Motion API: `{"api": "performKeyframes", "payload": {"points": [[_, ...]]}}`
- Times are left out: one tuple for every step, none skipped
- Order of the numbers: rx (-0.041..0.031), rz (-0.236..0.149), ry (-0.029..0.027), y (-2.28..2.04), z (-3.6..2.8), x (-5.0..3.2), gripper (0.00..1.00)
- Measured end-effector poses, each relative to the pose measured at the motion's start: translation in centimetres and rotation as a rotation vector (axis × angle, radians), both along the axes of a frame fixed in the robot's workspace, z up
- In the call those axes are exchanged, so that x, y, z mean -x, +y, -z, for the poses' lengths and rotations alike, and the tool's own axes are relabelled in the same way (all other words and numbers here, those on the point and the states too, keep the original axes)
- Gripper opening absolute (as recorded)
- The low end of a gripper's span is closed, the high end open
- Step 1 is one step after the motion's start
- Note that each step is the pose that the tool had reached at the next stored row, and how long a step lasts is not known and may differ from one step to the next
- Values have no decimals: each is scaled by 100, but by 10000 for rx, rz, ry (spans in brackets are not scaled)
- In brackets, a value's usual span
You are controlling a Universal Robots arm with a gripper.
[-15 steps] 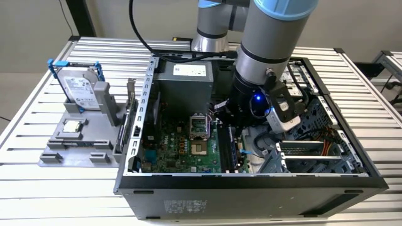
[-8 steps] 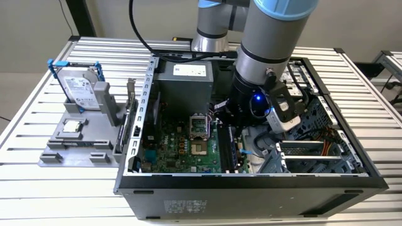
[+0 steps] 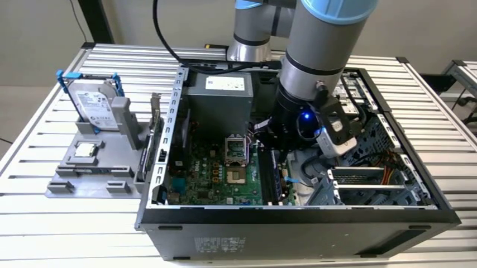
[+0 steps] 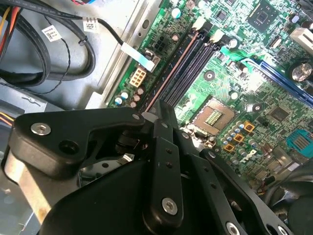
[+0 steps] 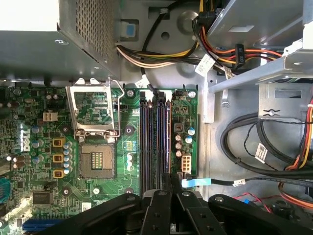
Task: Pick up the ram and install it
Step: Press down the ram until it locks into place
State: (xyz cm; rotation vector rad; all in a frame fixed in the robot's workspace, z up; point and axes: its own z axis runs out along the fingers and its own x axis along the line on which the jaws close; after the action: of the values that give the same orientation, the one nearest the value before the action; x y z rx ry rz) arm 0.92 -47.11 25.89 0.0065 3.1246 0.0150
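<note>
On the fixture at the exterior view's nine o'clock stands the hard drive (image 3: 95, 109). At centre, the gripper (image 5: 169, 183) hangs over the memory slots (image 5: 155, 139), fingers pressed together, seemingly to push the ram (image 4: 166, 78) down.

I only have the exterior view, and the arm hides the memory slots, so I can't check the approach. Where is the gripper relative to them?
Observer: In the first wrist view the gripper sits over one end of the long black slots.
Operator: Is a stick in any slot?
Observer: In the second wrist view a thin brownish edge runs along the slot nearest the case wall, up to the gripper. I cannot tell whether it is a seated stick.
Operator: Anything crowding that end?
Observer: A black cable with a light-blue tag lies just beside the slots there.
</note>
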Motion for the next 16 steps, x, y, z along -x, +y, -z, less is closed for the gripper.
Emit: {"api": "performKeyframes", "payload": {"points": [[1, -181, 0, 0, 0, 0, 0], [1, -354, 0, 0, 0, 0, 0], [1, -538, 0, 0, 0, 0, 0], [1, -690, 0, 0, 0, 0, 0], [-3, -825, 0, 0, 0, 0, 0], [-10, -945, 0, -1, -1, 0, 0], [-26, -1053, 0, -1, -1, 0, 0], [-50, -1135, -2, 0, -1, 0, 0], [-86, -1206, -4, 0, 0, 0, 0], [-133, -1263, -6, 0, 0, 0, 0], [-193, -1315, -11, 0, 0, 0, 0], [-267, -1377, -14, 0, 0, 0, 0], [-324, -1448, -15, 0, -1, 0, 0], [-334, -1523, -4, 1, -1, 0, 0], [-335, -1629, -3, 1, -1, 0, 0], [-336, -1764, -1, 1, -1, 0, 0]]}}
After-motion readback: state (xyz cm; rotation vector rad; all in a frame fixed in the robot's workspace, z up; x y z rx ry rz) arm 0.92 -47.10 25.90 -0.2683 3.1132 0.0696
